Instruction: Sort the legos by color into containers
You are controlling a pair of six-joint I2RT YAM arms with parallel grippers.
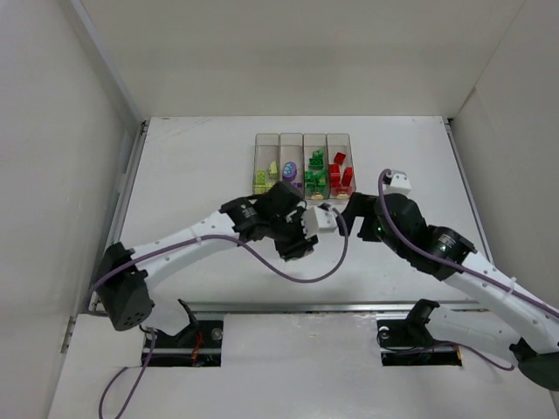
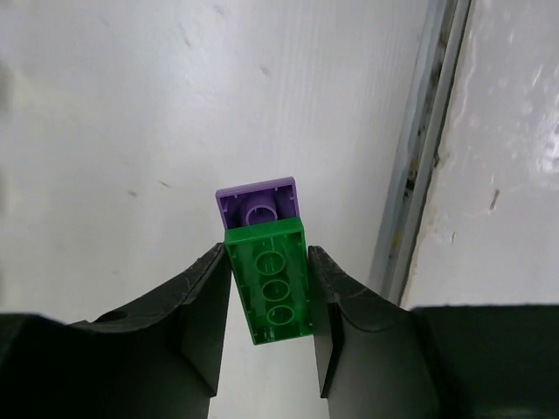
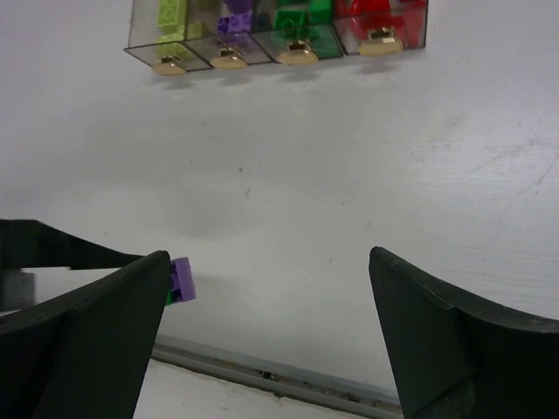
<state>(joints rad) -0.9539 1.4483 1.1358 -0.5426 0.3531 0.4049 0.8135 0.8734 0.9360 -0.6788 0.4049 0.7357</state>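
My left gripper [image 2: 269, 266] is shut on a green lego [image 2: 269, 281], seen from its hollow underside. A purple lego [image 2: 259, 201] is stuck to its far end, and both hang above the white table. From the right wrist that purple lego [image 3: 182, 279] peeks past the left finger. My right gripper [image 3: 271, 262] is open with nothing between its fingers. Overhead, the left gripper [image 1: 297, 240] and right gripper [image 1: 330, 218] meet just in front of the containers [image 1: 266, 138]. These hold yellow-green [image 1: 262, 179], purple [image 1: 290, 168], green [image 1: 316, 170] and red [image 1: 341, 170] legos.
The containers [image 3: 262, 54] show tan knobs on their near ends. A metal rail [image 1: 349, 307] runs along the table's near edge, and it also shows from the left wrist as a rail [image 2: 419, 175]. White walls enclose the table on the left, right and back.
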